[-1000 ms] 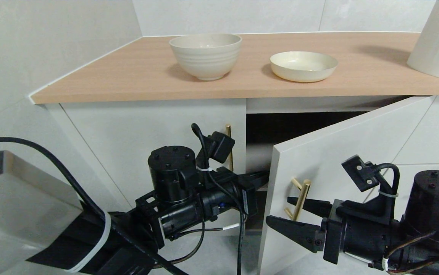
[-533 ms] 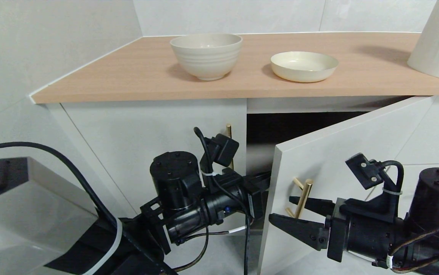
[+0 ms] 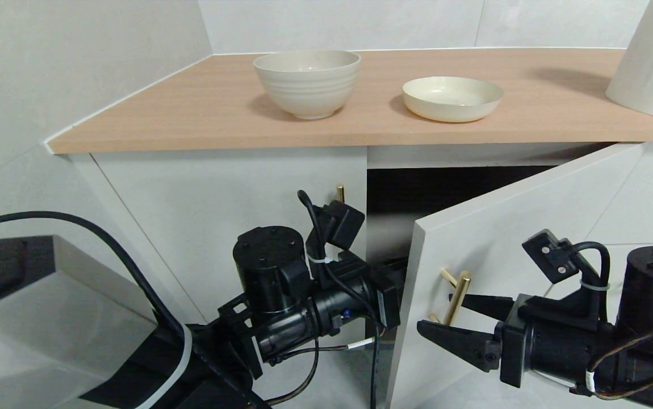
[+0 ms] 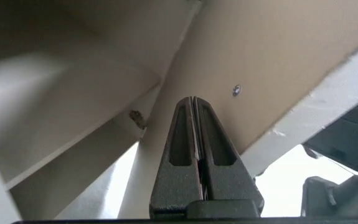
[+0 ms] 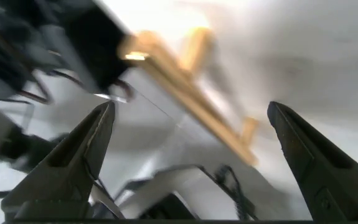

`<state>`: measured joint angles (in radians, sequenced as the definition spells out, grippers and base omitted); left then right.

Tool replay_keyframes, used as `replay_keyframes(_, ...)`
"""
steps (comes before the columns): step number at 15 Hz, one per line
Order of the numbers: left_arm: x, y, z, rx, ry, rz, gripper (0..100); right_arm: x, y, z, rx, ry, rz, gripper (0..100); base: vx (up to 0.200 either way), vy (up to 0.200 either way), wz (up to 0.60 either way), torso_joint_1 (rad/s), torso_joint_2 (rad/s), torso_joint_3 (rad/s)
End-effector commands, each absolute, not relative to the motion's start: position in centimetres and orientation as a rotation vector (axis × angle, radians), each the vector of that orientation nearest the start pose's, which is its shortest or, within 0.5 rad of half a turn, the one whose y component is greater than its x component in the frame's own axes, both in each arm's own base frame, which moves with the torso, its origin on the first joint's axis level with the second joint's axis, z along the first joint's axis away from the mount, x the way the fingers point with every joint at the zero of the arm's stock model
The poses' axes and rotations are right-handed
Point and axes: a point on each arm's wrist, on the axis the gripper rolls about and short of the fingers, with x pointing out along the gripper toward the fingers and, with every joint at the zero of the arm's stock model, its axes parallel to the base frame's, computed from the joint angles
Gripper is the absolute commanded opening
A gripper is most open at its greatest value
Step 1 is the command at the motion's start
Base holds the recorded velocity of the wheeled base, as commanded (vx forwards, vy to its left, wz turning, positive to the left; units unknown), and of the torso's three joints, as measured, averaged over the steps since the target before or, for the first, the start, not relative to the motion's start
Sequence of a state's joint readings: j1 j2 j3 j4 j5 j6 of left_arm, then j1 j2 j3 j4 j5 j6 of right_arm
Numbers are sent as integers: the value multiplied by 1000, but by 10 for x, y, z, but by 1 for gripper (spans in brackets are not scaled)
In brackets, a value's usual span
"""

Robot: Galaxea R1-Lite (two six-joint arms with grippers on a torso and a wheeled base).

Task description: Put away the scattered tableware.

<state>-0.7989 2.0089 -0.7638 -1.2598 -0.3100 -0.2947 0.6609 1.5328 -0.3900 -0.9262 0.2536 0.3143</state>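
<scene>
1. Black right gripper (image 3: pixel 437 312), fingers spread wide, sits either side of the gold handle (image 3: pixel 456 295); the handle's long axis runs 12 to 6 on the half-open cabinet door (image 3: pixel 531 216).
2. Left gripper (image 4: pixel 193 102), fingers pressed together and empty; tip behind that door's edge, at the handle's 9 o'clock.
3. Wooden countertop (image 3: pixel 190 113) at 12 o'clock; deep bowl (image 3: pixel 306 82) with shallow dish (image 3: pixel 452 97) at its 3 o'clock, apart, mouths up.

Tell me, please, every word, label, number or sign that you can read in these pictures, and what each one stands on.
None: no readable text shows in any view.
The bowl, the dish, the countertop, the open cabinet door and its brass handle are all plain.
The white sleeve on the left arm's cable is too small to tell whether it bears print.
</scene>
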Motion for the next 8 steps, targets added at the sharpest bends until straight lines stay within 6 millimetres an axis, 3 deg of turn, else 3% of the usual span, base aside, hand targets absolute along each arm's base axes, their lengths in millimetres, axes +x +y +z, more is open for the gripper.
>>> replay_keyframes(1, 244, -259, 132, -267, 148, -1097, 0, 165, 134, 164, 230, 335, 841, 100, 0, 0, 0, 0, 0, 0)
replay_keyframes(8, 250, -266, 124, -261, 179, -1095, 0, 131, 107, 181, 223, 353, 831, 100, 0, 0, 0, 0, 0, 0)
